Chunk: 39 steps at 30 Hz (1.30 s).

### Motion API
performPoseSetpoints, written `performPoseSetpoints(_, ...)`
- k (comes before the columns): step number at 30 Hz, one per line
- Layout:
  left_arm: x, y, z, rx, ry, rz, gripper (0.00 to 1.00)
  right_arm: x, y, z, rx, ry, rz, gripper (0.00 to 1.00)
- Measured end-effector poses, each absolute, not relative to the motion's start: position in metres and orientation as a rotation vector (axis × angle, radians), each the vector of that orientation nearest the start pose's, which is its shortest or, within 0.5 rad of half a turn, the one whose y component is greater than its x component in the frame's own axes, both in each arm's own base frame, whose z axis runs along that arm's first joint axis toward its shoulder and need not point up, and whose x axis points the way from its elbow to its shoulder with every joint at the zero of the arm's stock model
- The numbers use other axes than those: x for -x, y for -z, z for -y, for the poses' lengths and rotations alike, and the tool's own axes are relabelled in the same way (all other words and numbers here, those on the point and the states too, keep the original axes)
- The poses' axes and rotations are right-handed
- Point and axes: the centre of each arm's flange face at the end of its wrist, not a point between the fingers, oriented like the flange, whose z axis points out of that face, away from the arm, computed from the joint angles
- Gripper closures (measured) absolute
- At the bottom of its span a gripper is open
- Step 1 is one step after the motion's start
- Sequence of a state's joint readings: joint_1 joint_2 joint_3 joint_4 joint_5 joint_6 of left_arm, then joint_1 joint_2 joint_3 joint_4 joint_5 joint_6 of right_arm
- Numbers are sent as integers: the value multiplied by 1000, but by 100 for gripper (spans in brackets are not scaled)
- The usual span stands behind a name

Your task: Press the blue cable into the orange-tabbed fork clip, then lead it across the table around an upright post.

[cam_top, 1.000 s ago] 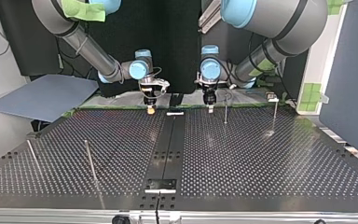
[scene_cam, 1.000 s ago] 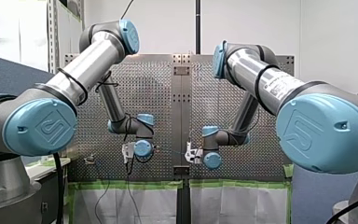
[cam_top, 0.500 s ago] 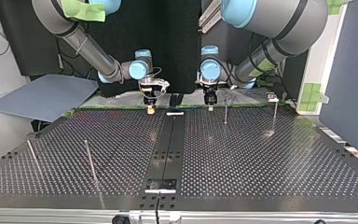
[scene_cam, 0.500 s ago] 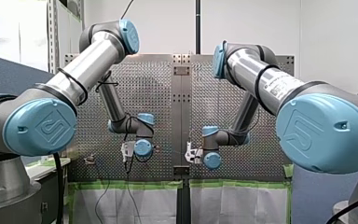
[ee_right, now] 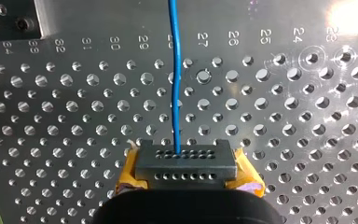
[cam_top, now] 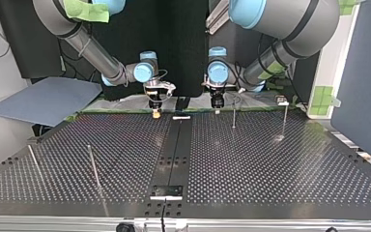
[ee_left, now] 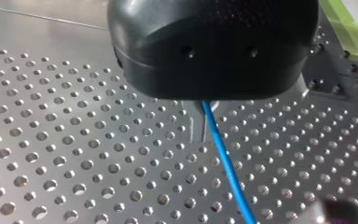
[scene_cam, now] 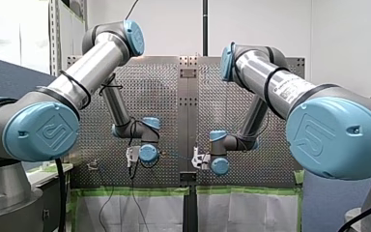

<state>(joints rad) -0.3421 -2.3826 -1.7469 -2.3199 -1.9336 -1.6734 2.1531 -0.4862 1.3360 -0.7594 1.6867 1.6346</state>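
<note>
Perforated black worktop (cam_top: 270, 169) fills most of the room's middle, and both arms work low at its far edge in the top view. The right pincer (ee_right: 177, 161) is clenched on the blue cable (ee_right: 176, 93), which runs straight ahead from between its yellow pads. The left pincer (cam_top: 217, 107) hangs close by. In its own wrist view the cable (ee_left: 223, 158) comes out from under the black housing, but I cannot tell whether it is gripped there. Between the two, a thin blue line hangs just above the holes.

I would say the task is barely begun. I cannot make out the orange-tabbed fork clip with any certainty, so nothing shows the cable seated in it. An upright post (cam_top: 233, 116) stands just beside the left pincer, a second post (cam_top: 284, 118) further toward that view's right, and the cable rounds neither. Both the pressing and the routing look left to do.
</note>
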Motion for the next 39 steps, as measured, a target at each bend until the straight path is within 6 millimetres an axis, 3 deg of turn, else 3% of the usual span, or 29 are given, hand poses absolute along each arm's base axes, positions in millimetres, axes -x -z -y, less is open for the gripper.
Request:
performPoseSetpoints(8,-532,-24,295,54,1,-1738,100,-499,27,544,-1603,-1472,1057,100)
performPoseSetpoints(15,-533,-56,303,49,18,-1707,100,-501,-9,548,-1596,-1462,1055,100)
performPoseSetpoints(30,-525,-135,317,42,56,-1650,100,-512,-104,550,-1524,-1537,1013,100)
performPoseSetpoints(39,-521,-188,323,61,97,-1579,100,-517,-173,548,-1451,-1608,967,100)
